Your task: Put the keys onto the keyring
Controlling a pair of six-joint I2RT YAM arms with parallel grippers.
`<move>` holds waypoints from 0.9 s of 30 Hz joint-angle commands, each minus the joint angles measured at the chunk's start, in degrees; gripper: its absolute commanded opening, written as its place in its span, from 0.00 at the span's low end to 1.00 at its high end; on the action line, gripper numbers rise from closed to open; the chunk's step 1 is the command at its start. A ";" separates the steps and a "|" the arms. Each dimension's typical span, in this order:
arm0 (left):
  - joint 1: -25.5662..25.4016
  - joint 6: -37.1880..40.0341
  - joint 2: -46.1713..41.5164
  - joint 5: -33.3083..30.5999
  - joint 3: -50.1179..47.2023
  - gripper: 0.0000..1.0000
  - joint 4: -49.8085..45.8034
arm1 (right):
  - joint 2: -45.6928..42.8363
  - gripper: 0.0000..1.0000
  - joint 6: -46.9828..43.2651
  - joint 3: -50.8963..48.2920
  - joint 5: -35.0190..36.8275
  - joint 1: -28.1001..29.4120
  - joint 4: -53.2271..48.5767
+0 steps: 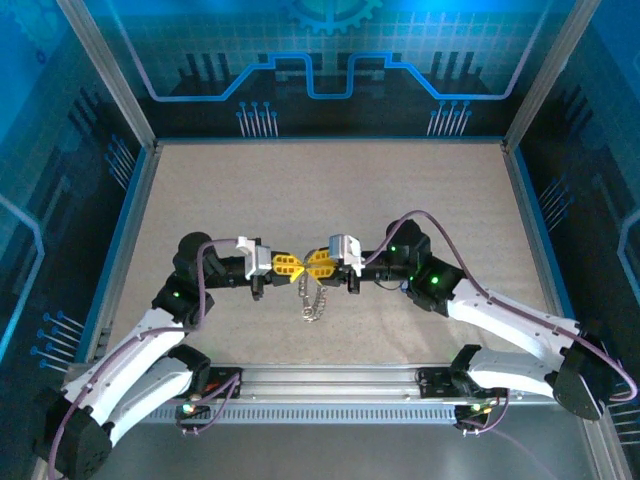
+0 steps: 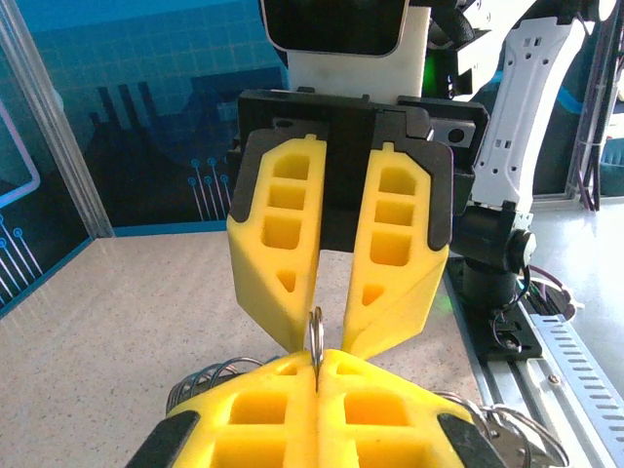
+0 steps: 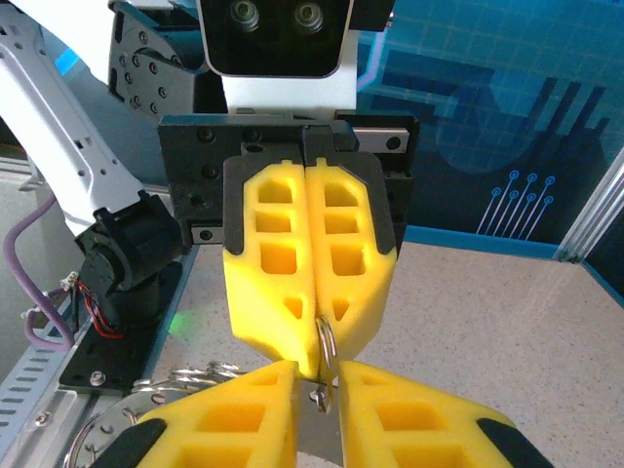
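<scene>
My left gripper [image 1: 288,266] and right gripper [image 1: 318,264] meet tip to tip above the middle of the table. The left gripper [image 2: 317,366] is shut on a thin silver ring, the keyring [image 2: 316,327], held edge-on and upright. The right gripper [image 3: 320,385] stands open by a narrow gap, its fingertips either side of the keyring [image 3: 327,341] without clearly touching it. A flat grey metal piece [image 3: 336,439] sits low in that gap; I cannot tell what it is. A cluster of rings and chain [image 1: 312,300] hangs below the grippers. The keys are hidden.
Loose wire rings [image 2: 205,378] trail left of my left fingers, and more links [image 2: 512,429] lie to the right. The beige table [image 1: 330,190] is walled by blue panels. A metal rail [image 1: 330,380] runs along the near edge between the arm bases.
</scene>
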 commanded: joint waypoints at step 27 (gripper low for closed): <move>-1.04 -10.08 4.58 2.59 -2.61 0.00 20.55 | -0.52 0.11 3.62 -0.94 2.42 0.39 5.53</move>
